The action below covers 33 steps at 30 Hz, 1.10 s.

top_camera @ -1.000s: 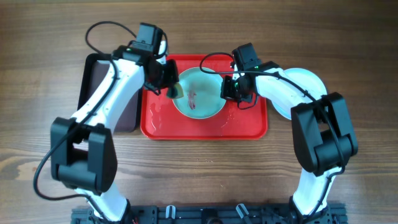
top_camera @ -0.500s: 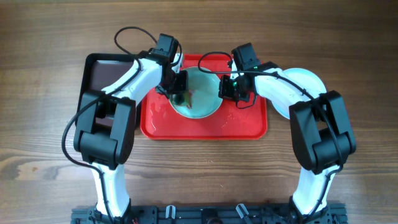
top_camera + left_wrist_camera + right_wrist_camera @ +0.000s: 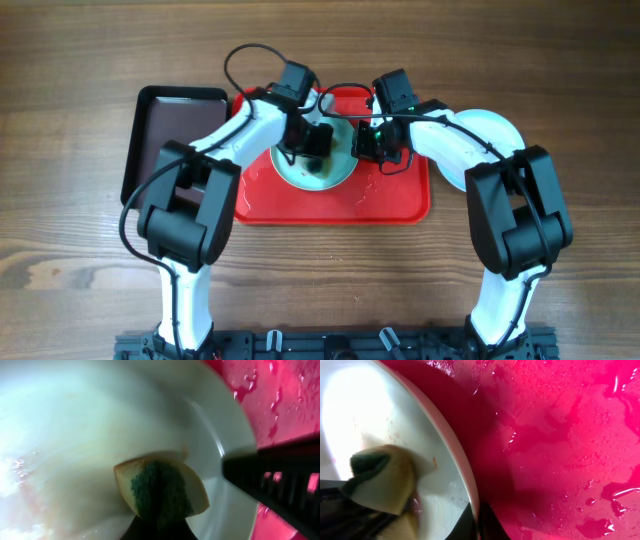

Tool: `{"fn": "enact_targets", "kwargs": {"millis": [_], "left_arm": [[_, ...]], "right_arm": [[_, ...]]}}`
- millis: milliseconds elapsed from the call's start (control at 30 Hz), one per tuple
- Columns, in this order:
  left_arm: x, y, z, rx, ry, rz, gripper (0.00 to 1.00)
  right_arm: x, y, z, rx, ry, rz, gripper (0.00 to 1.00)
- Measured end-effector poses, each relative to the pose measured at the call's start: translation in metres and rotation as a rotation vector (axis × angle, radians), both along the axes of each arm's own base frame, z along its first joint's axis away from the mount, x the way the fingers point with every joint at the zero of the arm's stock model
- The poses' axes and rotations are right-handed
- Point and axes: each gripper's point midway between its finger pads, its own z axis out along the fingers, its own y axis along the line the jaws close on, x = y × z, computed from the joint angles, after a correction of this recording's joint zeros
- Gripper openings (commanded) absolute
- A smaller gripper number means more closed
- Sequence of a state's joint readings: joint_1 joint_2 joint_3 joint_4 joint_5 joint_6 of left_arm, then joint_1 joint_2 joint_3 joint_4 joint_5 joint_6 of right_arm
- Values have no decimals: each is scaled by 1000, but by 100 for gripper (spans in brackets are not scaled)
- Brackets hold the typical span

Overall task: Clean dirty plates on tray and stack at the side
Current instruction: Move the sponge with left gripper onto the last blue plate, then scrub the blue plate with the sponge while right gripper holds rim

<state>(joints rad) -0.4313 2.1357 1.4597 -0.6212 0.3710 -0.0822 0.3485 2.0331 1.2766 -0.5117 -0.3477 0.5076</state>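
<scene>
Now left fingers point(image 3: 280, 485), pinching sponge point(image 3: 160, 490), have slid right across plate point(image 3: 75, 420); right fingers point(image 3: 492, 530) pinch rim.

The wooden table point(image 3: 60, 80) bears the red tray point(image 3: 330, 210), a black tray point(image 3: 160, 130) beside it, and a pale plate point(image 3: 497, 124).

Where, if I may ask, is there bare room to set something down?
Free: the table in front of the tray; the black tray. Crowded: the plate, with left fingers holding a sponge and right fingers at its rim.

Overhead, the left tool point(image 3: 317, 152) hides the plate point(image 3: 295, 172) centre and sponge point(image 3: 161, 491)
</scene>
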Motion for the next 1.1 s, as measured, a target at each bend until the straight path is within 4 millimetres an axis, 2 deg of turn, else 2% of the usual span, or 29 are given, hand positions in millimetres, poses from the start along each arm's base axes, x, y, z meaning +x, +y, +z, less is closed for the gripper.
{"fn": "enact_targets", "kwargs": {"millis": [100,233,367,400,433,500,633,833,933,1100], "left_arm": [[6,0,-1,24,-2,91,4],[28,13,0,56,-37,257,4],[53,48,0,126,-75,463,4],[57,61,0,149,-74,528,4],[57,65,0,162,-70,549,4],[52,72,-1,196,-49,576,4],[31,87,-2,266,40,595,4],[-9,89,-4,273,218,509,4],[-24,80,-3,234,279,432,4],[-47,47,-1,67,371,256,4]], "right_arm": [[0,0,0,0,0,0,4],[0,0,0,0,0,0,4],[0,0,0,0,0,0,4],[1,0,0,1,-4,0,5],[2,1,0,4,-9,1,4],[2,3,-1,9,-9,4,4],[1,6,0,16,-10,18,4],[-2,6,-1,14,-5,35,4],[-2,6,-1,13,-6,39,4],[-3,6,-1,12,-8,44,4]]}}
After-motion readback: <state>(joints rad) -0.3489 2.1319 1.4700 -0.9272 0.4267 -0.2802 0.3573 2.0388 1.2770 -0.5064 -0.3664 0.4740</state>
